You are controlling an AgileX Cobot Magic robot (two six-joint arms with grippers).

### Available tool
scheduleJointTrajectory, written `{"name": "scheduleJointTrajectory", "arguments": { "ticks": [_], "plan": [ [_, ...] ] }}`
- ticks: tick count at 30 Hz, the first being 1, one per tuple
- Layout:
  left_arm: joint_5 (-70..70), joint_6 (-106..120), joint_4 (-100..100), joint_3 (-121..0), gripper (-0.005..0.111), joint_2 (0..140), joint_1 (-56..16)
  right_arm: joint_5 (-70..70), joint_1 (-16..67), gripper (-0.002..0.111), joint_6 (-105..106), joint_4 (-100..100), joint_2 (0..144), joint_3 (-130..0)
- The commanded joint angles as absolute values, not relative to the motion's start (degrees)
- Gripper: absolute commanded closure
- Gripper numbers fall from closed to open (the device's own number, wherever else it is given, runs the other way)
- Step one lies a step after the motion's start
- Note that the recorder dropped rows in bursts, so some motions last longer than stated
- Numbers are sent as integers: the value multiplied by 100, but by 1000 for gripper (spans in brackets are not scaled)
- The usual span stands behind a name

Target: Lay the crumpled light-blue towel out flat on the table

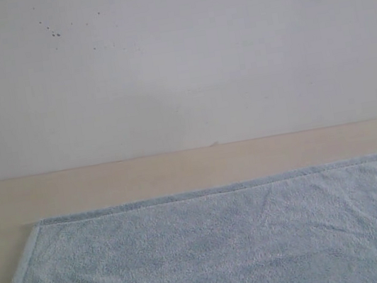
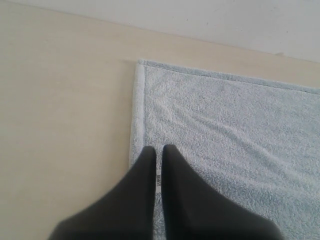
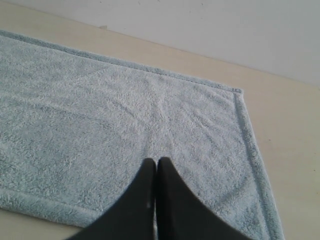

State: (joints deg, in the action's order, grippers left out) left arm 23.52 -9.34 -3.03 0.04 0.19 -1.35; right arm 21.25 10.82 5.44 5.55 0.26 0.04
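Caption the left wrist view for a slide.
Closed left gripper at the flat towel's hemmed edge, table beside it.

Exterior: low, square-on to wall [image 1: 175, 57], moderate range. Towel [image 1: 213, 252] fills lower frame, bare bench [image 1: 144, 177] strip beyond.
Left wrist: close, angled down past left tool [image 2: 158, 148] onto towel's far-left corner.
Right wrist: likewise past right tool [image 3: 156, 160], far-right corner.
Shared: far hem, bench strip, wall. Wrist views probably overlap mid-towel.

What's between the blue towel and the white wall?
Just a bare strip of table lies between the towel and the wall. The exterior view shows it best, and nothing sits on that strip.
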Motion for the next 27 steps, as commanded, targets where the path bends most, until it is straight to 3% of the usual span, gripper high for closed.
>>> {"name": "scheduleJointTrajectory", "arguments": {
  "ticks": [1, 27],
  "plan": [
    [2354, -888, -293, 0, 103, 0, -120, 2108, 1049, 108, 546, 563, 0, 0],
    [2354, -888, -293, 0, 103, 0, -120, 2003, 1049, 108, 526, 563, 0, 0]
  ]
}}
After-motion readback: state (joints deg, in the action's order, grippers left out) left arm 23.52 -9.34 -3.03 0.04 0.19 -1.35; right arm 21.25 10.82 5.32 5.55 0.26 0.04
